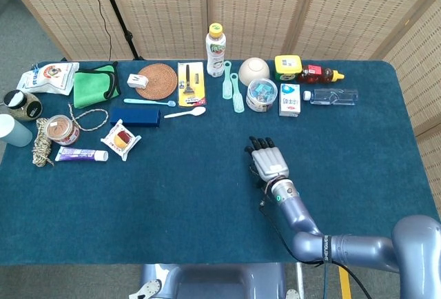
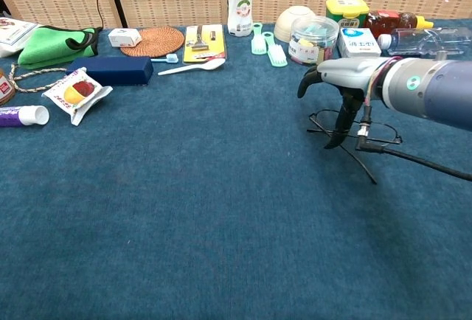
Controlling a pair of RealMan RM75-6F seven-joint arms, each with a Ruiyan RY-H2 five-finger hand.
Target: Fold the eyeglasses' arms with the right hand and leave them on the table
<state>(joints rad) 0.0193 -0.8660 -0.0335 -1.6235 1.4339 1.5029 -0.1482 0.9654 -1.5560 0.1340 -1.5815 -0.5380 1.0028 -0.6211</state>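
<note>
The eyeglasses [image 2: 355, 130] lie on the blue table cloth [image 2: 184, 209], in front of the white milk carton [image 2: 360, 41] and toward the robot from it, directly beneath the right hand [image 2: 341, 95]. Judged from the chest view, the task is partly done at most: one temple arm [image 2: 360, 165] projects from the frame toward the robot at a slant and appears unfolded or only half swung in, while the state of the other arm cannot be told because the hand covers that side. The right hand is palm down over the frame, fingers curled downward; one dark fingertip [image 2: 333, 140] reaches the frame or the cloth just beside it. No closed grasp is evident; whether it is pressing the frame or merely touching cannot be told. In the head view the hand hides the eyeglasses almost wholly. The left hand appears in neither view.
</note>
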